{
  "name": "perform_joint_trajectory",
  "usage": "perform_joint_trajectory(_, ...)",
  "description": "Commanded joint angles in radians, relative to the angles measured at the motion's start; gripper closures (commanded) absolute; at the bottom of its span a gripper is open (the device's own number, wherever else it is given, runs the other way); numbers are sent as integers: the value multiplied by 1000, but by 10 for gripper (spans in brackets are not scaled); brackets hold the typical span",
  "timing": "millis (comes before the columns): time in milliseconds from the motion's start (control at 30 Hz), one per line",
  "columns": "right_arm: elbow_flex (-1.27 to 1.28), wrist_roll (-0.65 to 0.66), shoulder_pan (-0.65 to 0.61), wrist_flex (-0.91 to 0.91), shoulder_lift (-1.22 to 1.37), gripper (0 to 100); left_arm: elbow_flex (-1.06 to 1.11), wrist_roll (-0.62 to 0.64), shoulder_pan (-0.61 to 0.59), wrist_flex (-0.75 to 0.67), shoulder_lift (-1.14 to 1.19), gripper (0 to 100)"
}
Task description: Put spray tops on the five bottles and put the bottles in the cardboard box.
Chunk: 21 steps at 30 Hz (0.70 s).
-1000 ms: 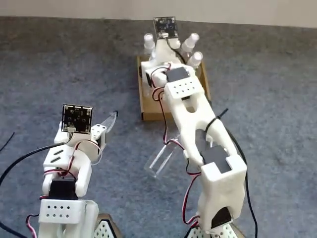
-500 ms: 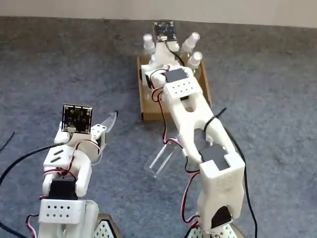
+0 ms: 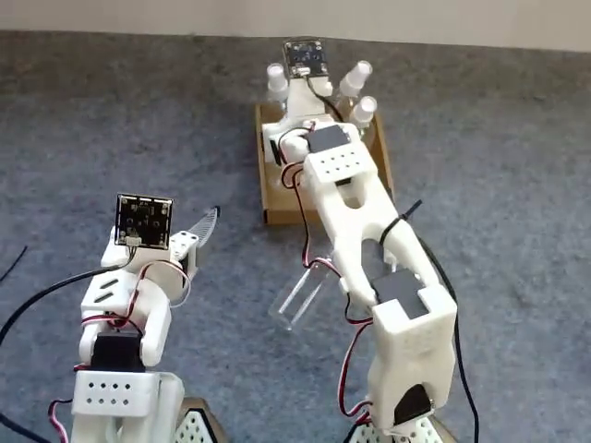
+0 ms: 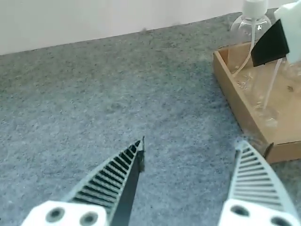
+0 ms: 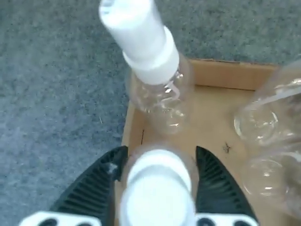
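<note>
Over cardboard box (image 5: pixel 221 75), your right gripper (image 5: pixel 160 155) opens around capped bottle (image 5: pixel 157 188) standing inside, beside second capped bottle (image 5: pixel 141 42). Your left gripper (image 4: pixel 188 146) spread wide above grey carpet (image 4: pixel 94 94), apart from box.

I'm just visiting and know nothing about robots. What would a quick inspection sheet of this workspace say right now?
Surface: grey carpet.
Job's things: cardboard box holds upright bottles with spray tops; one clear bottle lies on the carpet outside it.
Clutter: nothing seen.
Grippers: left gripper above the carpet, fingers open, empty; right gripper over the box at a capped bottle.
Cables: wires run along both arms.
Surroundings: pale wall behind.
</note>
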Motion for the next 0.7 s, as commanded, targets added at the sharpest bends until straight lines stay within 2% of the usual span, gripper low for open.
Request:
perform_joint_trajectory(0, -47, 9, 7, 15, -24, 814, -4, 5, -13, -26, -12, 727)
perform_joint_trajectory(267, -39, 8, -31, 15, -87, 680, -2, 5, -13, -26, -12, 727)
perform_joint_trajectory(500, -45, 8, -25, 19, -162, 676, -2, 5, -13, -26, -12, 727)
perform_joint_trajectory(667, -68, 9, -30, 147, -291, 676, -2, 5, -13, -26, -12, 727)
